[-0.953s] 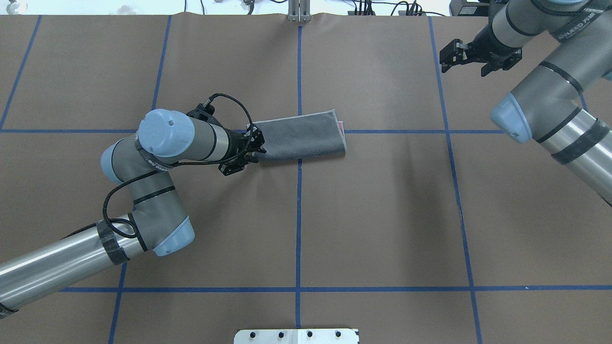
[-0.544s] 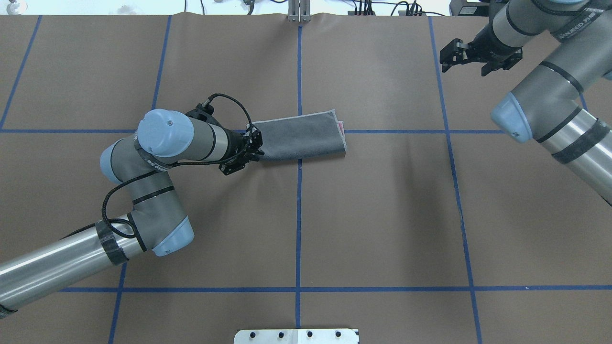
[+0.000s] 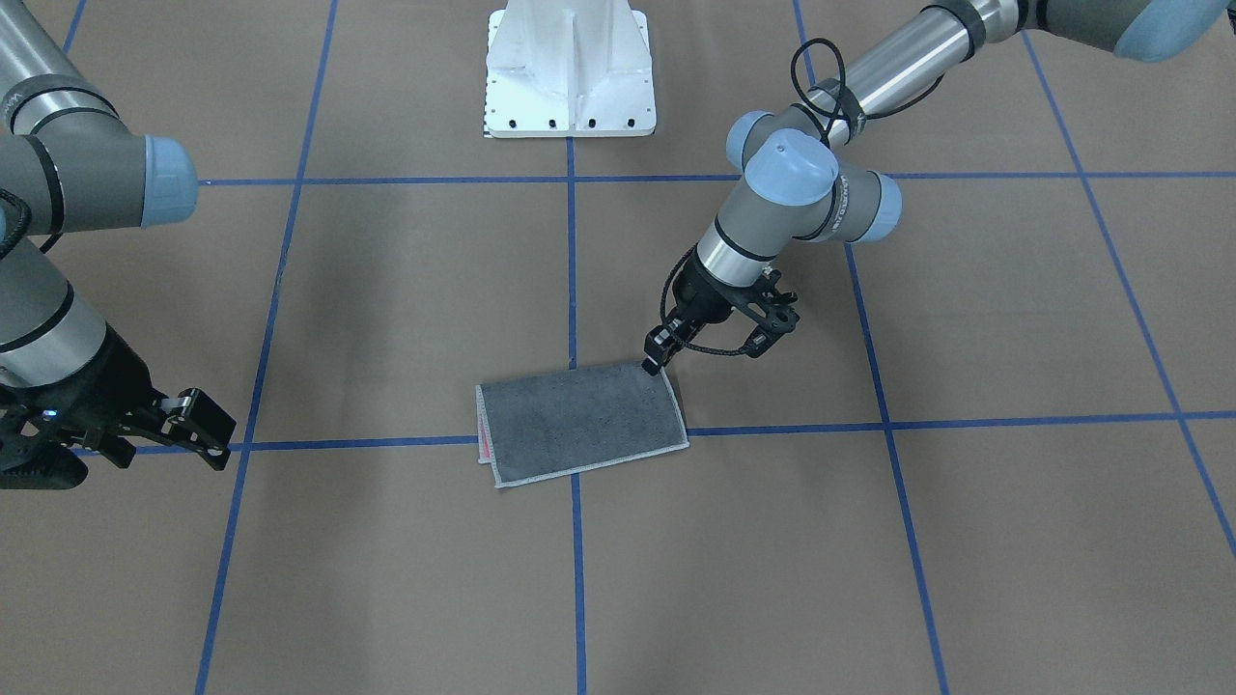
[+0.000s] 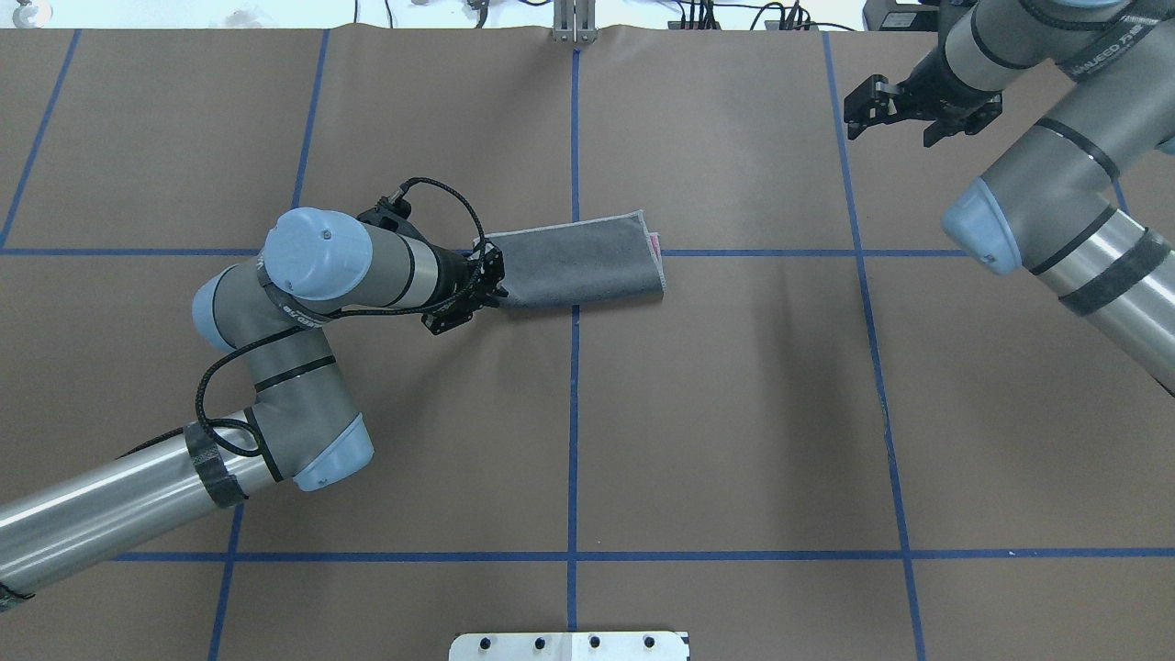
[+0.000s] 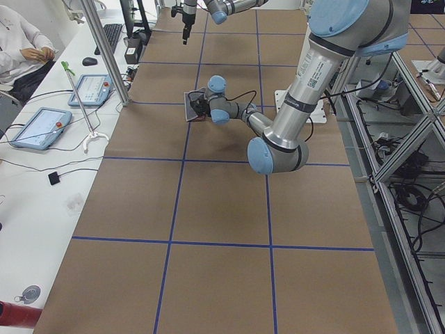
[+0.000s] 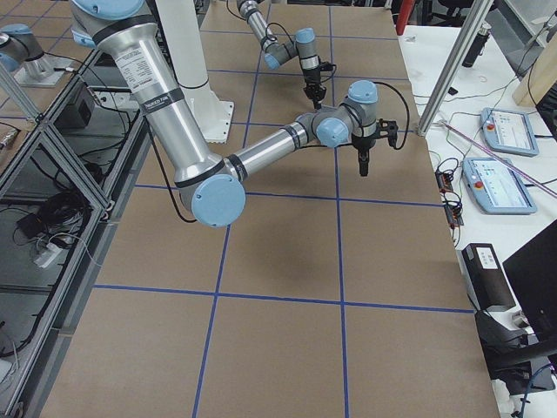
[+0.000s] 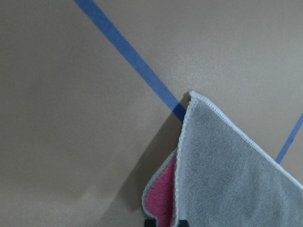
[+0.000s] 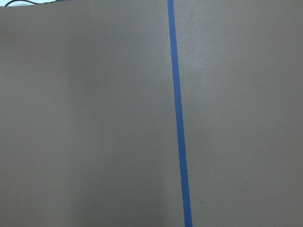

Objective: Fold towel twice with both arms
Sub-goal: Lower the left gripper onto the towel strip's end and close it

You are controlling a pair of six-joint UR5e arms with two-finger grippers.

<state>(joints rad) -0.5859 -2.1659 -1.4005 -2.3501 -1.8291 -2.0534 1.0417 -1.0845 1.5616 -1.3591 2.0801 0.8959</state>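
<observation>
Overhead exterior: your left gripper (image 4: pixel 500 292) is closing on the left near corner of the once-folded towel (image 4: pixel 583 262) at mid-table, the right gripper (image 4: pixel 892 112) spread wide, well apart; soft, light cloth likely sags, so take its stitched corners.

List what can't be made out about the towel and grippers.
- Whether the left gripper clamps the towel: the left wrist view's bottom edge cuts off its fingertips; overhead the left arm covers that corner.
- The towel's pink face: folded under, only slivers show.
- The right gripper: absent from its own wrist view, partly cut by the front-facing view's left edge.
</observation>
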